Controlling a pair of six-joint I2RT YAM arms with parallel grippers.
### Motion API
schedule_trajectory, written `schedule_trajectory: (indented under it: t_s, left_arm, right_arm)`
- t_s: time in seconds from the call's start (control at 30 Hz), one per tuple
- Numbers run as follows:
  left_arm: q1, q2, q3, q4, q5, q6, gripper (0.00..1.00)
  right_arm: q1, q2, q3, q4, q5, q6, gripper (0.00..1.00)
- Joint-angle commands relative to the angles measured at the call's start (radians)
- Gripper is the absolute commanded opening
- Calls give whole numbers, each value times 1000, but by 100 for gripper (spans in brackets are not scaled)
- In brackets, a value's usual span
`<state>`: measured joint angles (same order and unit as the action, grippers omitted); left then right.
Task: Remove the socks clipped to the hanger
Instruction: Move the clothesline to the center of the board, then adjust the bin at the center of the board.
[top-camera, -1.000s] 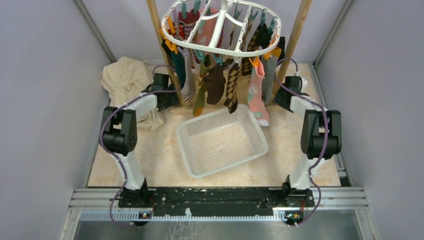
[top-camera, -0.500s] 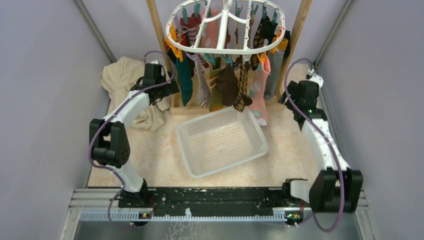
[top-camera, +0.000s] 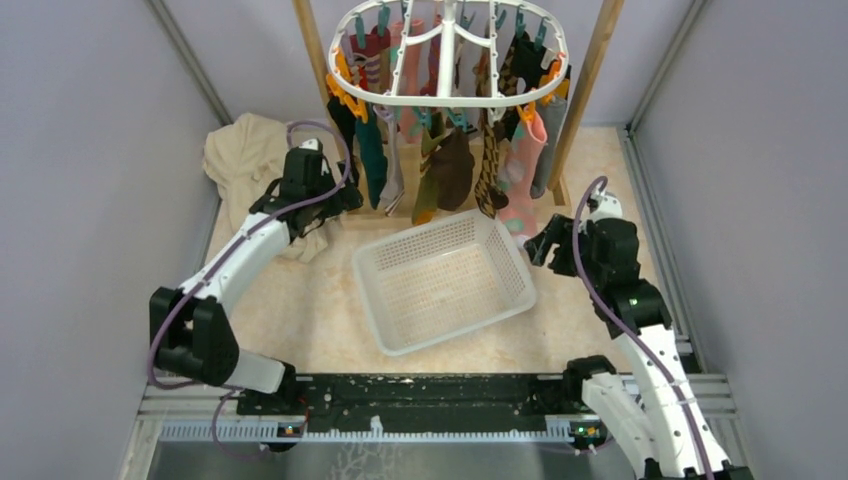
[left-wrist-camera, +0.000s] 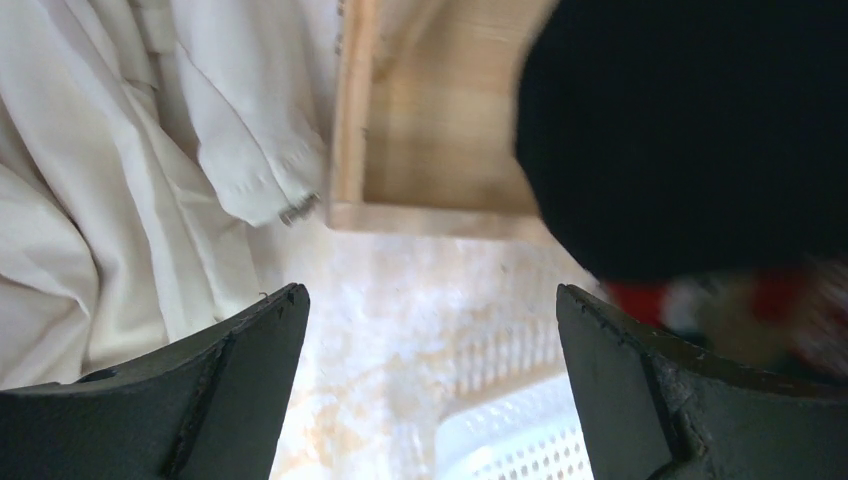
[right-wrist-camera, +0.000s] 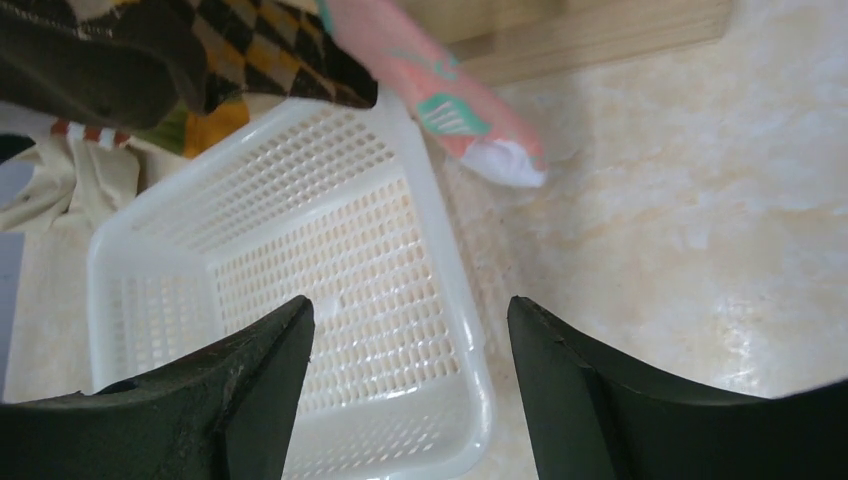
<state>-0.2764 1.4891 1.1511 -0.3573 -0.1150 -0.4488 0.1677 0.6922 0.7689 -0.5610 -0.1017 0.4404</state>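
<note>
Dangling socks (top-camera: 452, 165) under hanger (top-camera: 450, 101) rim, left tool (left-wrist-camera: 428, 300) released beside them, right tool (right-wrist-camera: 410, 310) released near basket (right-wrist-camera: 447, 250)

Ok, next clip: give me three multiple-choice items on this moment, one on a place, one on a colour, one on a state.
1. Where is the white mesh basket?
A) on the table, under the socks clipped to the hanger
B) hanging from the wooden frame
C) on the cream cloth

2. What colour is the sock hanging by the basket's far right corner?
A) blue
B) pink
C) purple

3. The left gripper is:
A) shut on a sock
B) open, holding nothing
C) shut on the cloth

Answers:
1 A: the top view shows it on the tabletop below the hanging row.
2 B: the right wrist view shows it pink with a white toe.
3 B: its jaws stand wide apart with nothing between them.
</note>
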Motion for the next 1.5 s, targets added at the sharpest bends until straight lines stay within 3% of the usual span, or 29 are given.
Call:
schedule_trajectory:
  t_s: [0.0,0.13,0.37,0.67,0.8,0.9,1.13,1.27,1.47]
  left_arm:
    - [-70,-149,-69,-18,-24,-30,99]
    - [-145,-212,-92,-54,-97,-50,99]
    - [-184,-289,-171,-85,-64,-78,99]
    - [-194,-361,-217,-119,-73,-71,99]
    - [-195,-380,-225,-120,-81,-64,99]
    - [-193,-376,-226,-118,-81,-54,99]
    - [-195,-364,-226,-114,-81,-40,99]
    - [-195,-367,-229,-109,-79,-35,99]
    - [-194,-378,-259,-103,-75,-40,99]
  right_arm:
    - [50,29,9,-42,-66,7,71]
    - [66,146,13,-9,-54,-28,71]
    - [114,305,0,60,-22,-61,69]
    - [163,360,-55,135,-53,-17,64]
    - [187,313,-98,141,-50,24,56]
    - [209,280,-118,133,-41,61,42]
    - [227,155,-144,66,-9,137,22]
    - [226,73,-167,28,11,190,0]
    - [227,3,-199,-39,16,228,0]
